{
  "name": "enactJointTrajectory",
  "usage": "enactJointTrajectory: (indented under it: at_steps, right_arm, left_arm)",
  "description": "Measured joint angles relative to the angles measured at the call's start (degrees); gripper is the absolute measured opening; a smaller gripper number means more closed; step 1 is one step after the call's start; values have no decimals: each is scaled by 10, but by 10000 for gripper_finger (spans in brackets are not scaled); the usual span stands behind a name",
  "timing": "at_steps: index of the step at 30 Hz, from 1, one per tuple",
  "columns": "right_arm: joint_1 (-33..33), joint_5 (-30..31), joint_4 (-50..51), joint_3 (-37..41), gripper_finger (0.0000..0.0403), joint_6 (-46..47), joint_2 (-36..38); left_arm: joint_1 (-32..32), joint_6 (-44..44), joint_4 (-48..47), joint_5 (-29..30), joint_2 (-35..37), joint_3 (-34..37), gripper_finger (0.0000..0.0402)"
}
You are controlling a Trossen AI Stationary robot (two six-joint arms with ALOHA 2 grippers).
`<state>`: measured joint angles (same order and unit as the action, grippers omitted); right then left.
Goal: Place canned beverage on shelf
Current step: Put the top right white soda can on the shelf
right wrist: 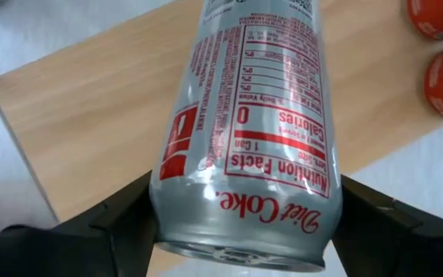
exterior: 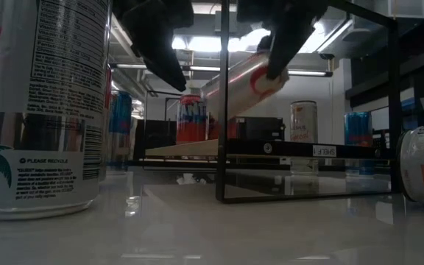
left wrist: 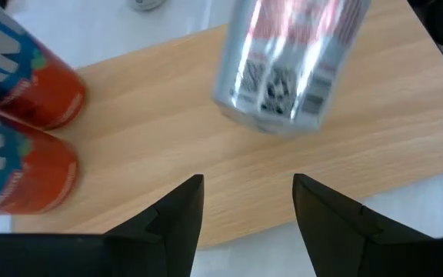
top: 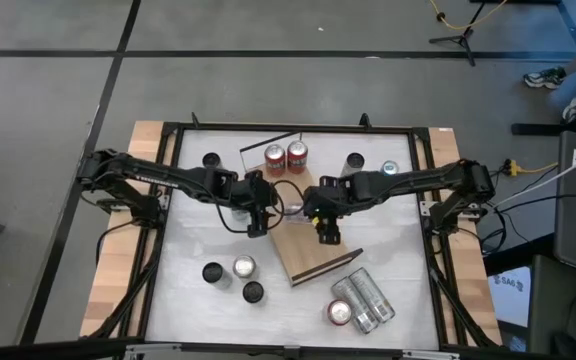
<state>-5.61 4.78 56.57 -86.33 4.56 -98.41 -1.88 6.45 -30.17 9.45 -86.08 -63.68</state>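
My right gripper point(top: 322, 226) is shut on a silver Diet Coke can point(right wrist: 252, 131), which is tilted above the light-brown wooden shelf point(top: 313, 250). The can also shows in the low view point(exterior: 241, 85) and in the left wrist view point(left wrist: 291, 61). My left gripper point(left wrist: 248, 208) is open and empty, hovering over the shelf's left part point(top: 258, 215), beside the can. Two orange cans point(top: 274, 157) point(top: 297, 155) stand upright on the shelf's far end, near its thin black rail point(top: 268, 140). My right gripper pinches the Diet Coke can between its two fingers point(right wrist: 121, 219), on the can's side wall near its upper end point(right wrist: 206, 231). The fingers lie across the can. The can is lifted clear of the shelf and tilted, its free end point(exterior: 210, 103) lower and toward my left gripper.
Two silver cans point(top: 368, 298) lie on the white tabletop near its front right, with a red-topped can point(top: 340, 312) beside them. Three cans point(top: 243, 267) stand at the front left. More cans point(top: 211, 160) point(top: 355, 160) stand at the far side. A black frame point(top: 168, 130) rims the table.
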Motion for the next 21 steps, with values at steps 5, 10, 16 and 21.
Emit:
enactJointTrajectory:
  at_steps: [5, 10, 16, 21]
  right_arm:
    - [0, -5, 47, -25, 304, 1, 0]
    - [0, -37, 80, -27, 304, 13, 0]
    - [0, -67, 120, -27, 305, 28, 1]
    - [0, -113, 167, -27, 305, 32, 0]
  left_arm:
    - [-12, 9, 12, -2, -13, 0, 191]
    - [-22, 11, 50, -2, -28, 0, 191]
    - [-23, 25, 111, 0, -47, 0, 192]
    - [-23, 39, 163, 3, -71, 0, 192]
